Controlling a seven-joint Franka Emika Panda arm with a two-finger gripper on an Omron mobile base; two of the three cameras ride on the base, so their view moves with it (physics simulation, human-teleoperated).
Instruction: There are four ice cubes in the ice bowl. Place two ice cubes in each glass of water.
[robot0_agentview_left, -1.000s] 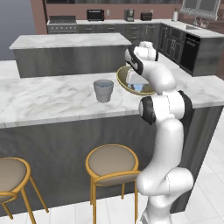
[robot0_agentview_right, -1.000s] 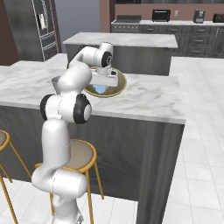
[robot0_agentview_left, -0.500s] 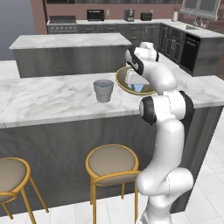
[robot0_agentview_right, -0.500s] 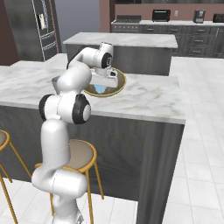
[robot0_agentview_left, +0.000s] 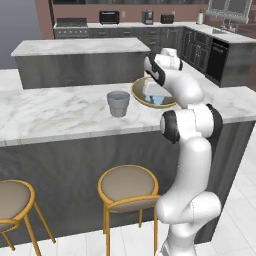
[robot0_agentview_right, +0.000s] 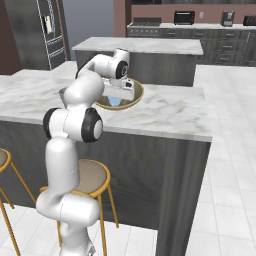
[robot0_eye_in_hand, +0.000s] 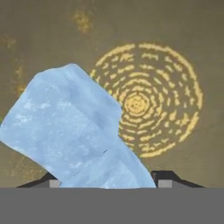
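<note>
Task just starting, by my guess: glass (robot0_agentview_left: 118, 103) sitting on counter (robot0_agentview_left: 55, 110) left of bowl (robot0_agentview_left: 150, 93), no ice seen inside; second glass hard to spot. Gripper (robot0_eye_in_hand: 105, 183) reaching down into bowl, squeezing ice cube (robot0_eye_in_hand: 74, 135). Cube lying tilted, long side slanting from upper left to lower right in hand view.

Since a second ago the tool (robot0_eye_in_hand: 103, 186) drew its jaws in around an ice cube (robot0_eye_in_hand: 74, 131) inside the ice bowl (robot0_agentview_left: 141, 95). In the hand view the pale blue cube sat between the dark finger tips (robot0_eye_in_hand: 168, 178), over the bowl's spiral-marked floor.
</note>
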